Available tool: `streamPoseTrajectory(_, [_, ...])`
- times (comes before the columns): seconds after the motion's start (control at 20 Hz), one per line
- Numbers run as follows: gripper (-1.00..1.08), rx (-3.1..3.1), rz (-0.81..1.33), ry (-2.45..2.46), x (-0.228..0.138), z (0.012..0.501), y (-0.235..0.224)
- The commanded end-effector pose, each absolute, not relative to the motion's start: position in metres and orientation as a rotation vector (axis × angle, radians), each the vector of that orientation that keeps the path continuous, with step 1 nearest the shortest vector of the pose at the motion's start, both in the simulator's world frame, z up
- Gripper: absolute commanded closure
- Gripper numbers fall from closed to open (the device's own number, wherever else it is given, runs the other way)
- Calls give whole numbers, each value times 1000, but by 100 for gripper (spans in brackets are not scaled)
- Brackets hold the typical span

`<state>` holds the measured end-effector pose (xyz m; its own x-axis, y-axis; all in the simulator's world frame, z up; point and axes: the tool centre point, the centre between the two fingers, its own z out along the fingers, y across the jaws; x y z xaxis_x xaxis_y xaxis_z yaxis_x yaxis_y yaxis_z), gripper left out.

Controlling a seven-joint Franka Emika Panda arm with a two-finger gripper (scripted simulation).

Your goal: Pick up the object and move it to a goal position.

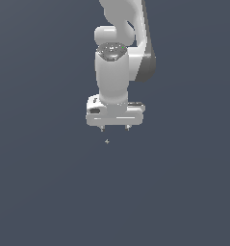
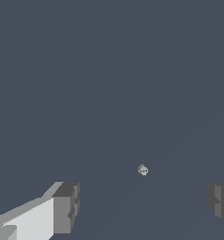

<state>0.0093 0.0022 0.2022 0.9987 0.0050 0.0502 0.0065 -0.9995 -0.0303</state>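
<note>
The object (image 1: 107,141) is seen in the exterior view as a tiny pale, star-like speck against a plain dark blue-grey ground. It is placed just below the end effector (image 1: 115,128) and is not touched by it; a clear gap is left between the speck and the fingertips. It lies under the span between the two fingertips, nearer the one on the exterior view's left. In the wrist view the object (image 2: 142,169) is shown as a small pale, roundish, faceted lump, set apart from both fingers, with the end effector (image 2: 144,206) framing it.

The end effector is held with its fingers spread wide apart, and nothing is gripped between them. In the exterior view only two short tips are seen projecting beneath the broad white hand. In the wrist view one grey finger pad (image 2: 65,208) is seen in full, while the other is cut by the frame's edge.

The white arm (image 1: 114,72) is seen pointing straight down above the hand.
</note>
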Motion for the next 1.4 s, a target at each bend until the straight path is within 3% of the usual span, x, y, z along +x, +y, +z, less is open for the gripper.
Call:
streamPoseTrajectory(0.0, [-92, -3110, -78, -9, 9, 202, 2])
streamPoseTrajectory(0.8, [-92, -3138, -79, -34, 10, 211, -20])
streamPoseTrajectory(1.35, [-92, -3141, -68, -207, 6, 191, -24])
